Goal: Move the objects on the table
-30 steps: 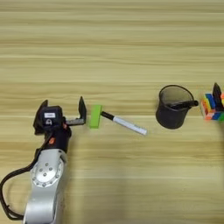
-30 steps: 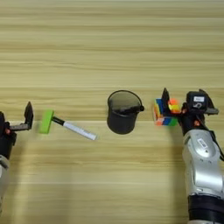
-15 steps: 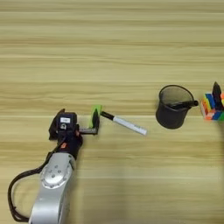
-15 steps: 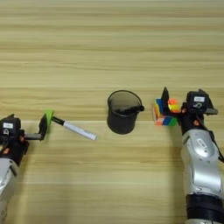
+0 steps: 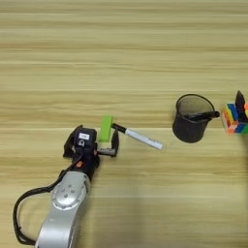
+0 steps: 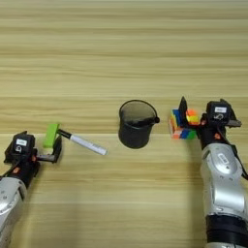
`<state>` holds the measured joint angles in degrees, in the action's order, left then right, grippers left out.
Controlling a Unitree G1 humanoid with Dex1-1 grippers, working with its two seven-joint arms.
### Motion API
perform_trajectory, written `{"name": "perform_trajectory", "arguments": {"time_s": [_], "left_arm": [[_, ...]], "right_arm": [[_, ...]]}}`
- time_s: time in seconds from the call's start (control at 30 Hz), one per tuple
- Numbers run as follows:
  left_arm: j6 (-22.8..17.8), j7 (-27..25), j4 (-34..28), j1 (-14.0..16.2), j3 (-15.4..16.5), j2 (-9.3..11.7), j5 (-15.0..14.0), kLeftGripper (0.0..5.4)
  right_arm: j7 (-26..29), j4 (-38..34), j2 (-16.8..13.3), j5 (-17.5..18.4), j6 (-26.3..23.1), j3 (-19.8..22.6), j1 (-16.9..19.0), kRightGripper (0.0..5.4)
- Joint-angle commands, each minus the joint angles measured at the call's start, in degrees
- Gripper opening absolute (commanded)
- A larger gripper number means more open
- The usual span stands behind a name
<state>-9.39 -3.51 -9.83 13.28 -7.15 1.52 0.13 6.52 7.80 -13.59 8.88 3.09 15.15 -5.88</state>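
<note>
A flat lime-green block [image 5: 105,128] lies left of centre on the table [image 5: 124,58]. A white marker [image 5: 139,137] with a black cap touches the block's right side and points to the right. My left gripper [image 5: 91,143] is open just near-left of the block, its right finger [image 5: 115,140] beside the block's near end. A black mesh cup [image 6: 137,124] stands upright at centre right. The multicoloured puzzle cube [image 6: 183,125] sits to its right. My right gripper [image 6: 208,116] is open, and its left finger [image 6: 182,106] is over the cube.
My left forearm [image 5: 65,203] reaches in from the near left edge, with a black cable looped beside it. My right forearm [image 6: 223,189] comes in from the near right edge. Bare wood stretches across the far half of the table.
My left gripper has slid right and down toward the table, ending beside the green block's near end. The block, marker, cup, cube and right arm hold their places.
</note>
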Motion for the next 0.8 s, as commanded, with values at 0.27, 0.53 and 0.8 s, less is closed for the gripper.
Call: {"name": "perform_trajectory", "arguments": {"time_s": [0.27, 0.53, 0.8], "left_arm": [[-1.69, 0.79, 6.05, -1.45, 0.94, -0.23, 0.09, 5.4], [-1.43, 0.65, 8.2, -2.22, 1.11, -0.75, -0.04, 5.4], [-0.9, 0.39, 8.66, -2.17, 0.74, -0.76, 0.09, 5.13]], "right_arm": [[-0.36, -0.06, 0.35, -0.12, 0.06, -0.22, -0.76, 5.36], [-0.38, -0.51, 0.44, -0.11, -0.06, -0.28, -0.51, 5.36], [-0.47, -1.1, 0.52, -0.06, -0.31, -0.29, -0.28, 5.4]]}}
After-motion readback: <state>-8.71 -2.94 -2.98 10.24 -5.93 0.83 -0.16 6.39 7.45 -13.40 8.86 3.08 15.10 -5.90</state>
